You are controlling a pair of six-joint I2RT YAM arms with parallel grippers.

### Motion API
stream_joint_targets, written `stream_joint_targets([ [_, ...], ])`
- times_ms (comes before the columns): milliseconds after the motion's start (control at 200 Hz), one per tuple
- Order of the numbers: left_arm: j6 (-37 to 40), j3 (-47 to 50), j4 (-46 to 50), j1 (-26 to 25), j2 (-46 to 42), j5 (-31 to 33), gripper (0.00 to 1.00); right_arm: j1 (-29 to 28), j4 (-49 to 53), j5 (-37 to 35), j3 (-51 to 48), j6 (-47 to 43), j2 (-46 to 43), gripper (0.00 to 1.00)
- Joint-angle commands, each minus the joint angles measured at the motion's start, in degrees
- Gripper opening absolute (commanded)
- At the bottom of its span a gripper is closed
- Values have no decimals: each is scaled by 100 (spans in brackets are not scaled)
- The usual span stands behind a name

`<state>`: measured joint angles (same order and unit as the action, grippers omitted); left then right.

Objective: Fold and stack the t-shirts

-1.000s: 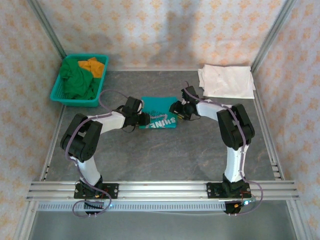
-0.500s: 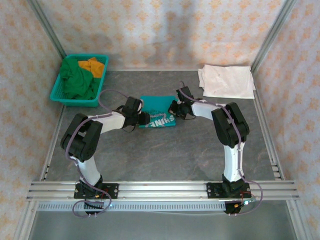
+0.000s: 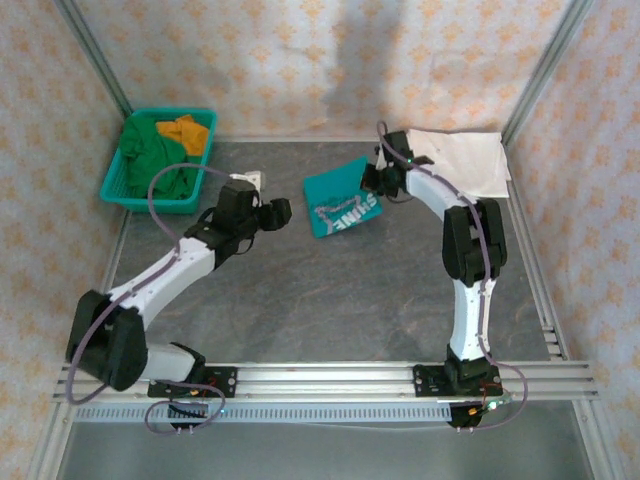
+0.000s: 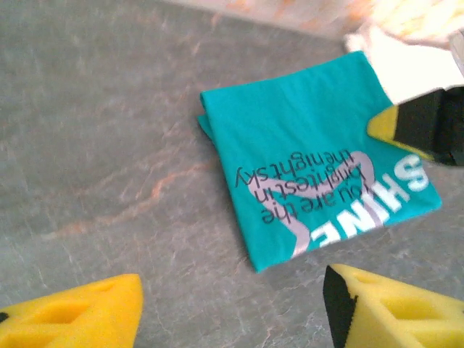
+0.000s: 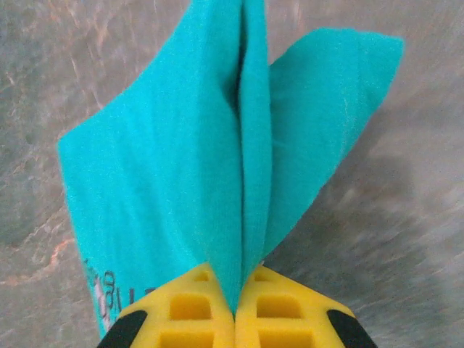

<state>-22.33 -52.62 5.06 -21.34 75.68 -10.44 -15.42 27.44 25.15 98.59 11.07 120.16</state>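
Your right gripper [image 5: 237,290] is clenched on the teal t-shirt [image 3: 338,203]. In the right wrist view its two yellow pads [image 5: 188,310] press together with a ridge of teal cloth pinched between them, and the fabric fans out to either side of the pinch. From above, you see that folded shirt on the grey table [image 3: 330,300], towards the far middle and lying at a tilt. Its white "SHINE" print faces up along the edge nearer the arms, and the right gripper holds it by the middle of its right edge.

Your left gripper [image 4: 232,290] is released. Its yellow fingers [image 4: 80,315] stand wide apart in the left wrist view, with bare table between them and the teal shirt just beyond. In the top view this gripper sits near the shirt's left side, apart from it.

The white t-shirt [image 3: 455,162] lies folded flat in the far right corner of the table, and the right gripper is just beside its left edge. At the far left stands the teal plastic basket [image 3: 140,202], holding the crumpled dark green t-shirt [image 3: 150,165], with the orange t-shirt [image 3: 185,130] bunched against the basket's far side
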Motion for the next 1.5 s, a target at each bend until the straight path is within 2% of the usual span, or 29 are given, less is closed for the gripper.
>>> stream_joint_targets([
  [0,293,270,87,-18,-342,-88,76,209,1140,-597,932,-1170,217,0],
  [100,359,520,-50,-19,-617,-98,81,471,1507,-783,1674,-1535,407,0],
  [510,590,828,100,-19,-703,45,84,1513,3016,-885,4829,-2330,1690,0],
  [1066,703,713,265,-18,-747,88,85,2377,2740,-469,5004,-2219,1802,0],
  [1251,731,727,364,-19,-892,260,87,2574,2560,-1091,5004,-2252,2091,0],
  [1271,725,720,391,-18,-904,292,88,2580,2536,-1223,4995,-2235,2122,7],
  [1321,748,715,432,-19,-946,360,89,2583,2495,-1629,5014,-2131,2197,34],
  [1406,701,726,484,-19,-1015,614,94,2582,2586,-2024,5092,-2039,2221,69],
  [1496,696,778,470,-19,-1103,832,98,2580,2688,-2058,5079,-1875,2011,79],
])
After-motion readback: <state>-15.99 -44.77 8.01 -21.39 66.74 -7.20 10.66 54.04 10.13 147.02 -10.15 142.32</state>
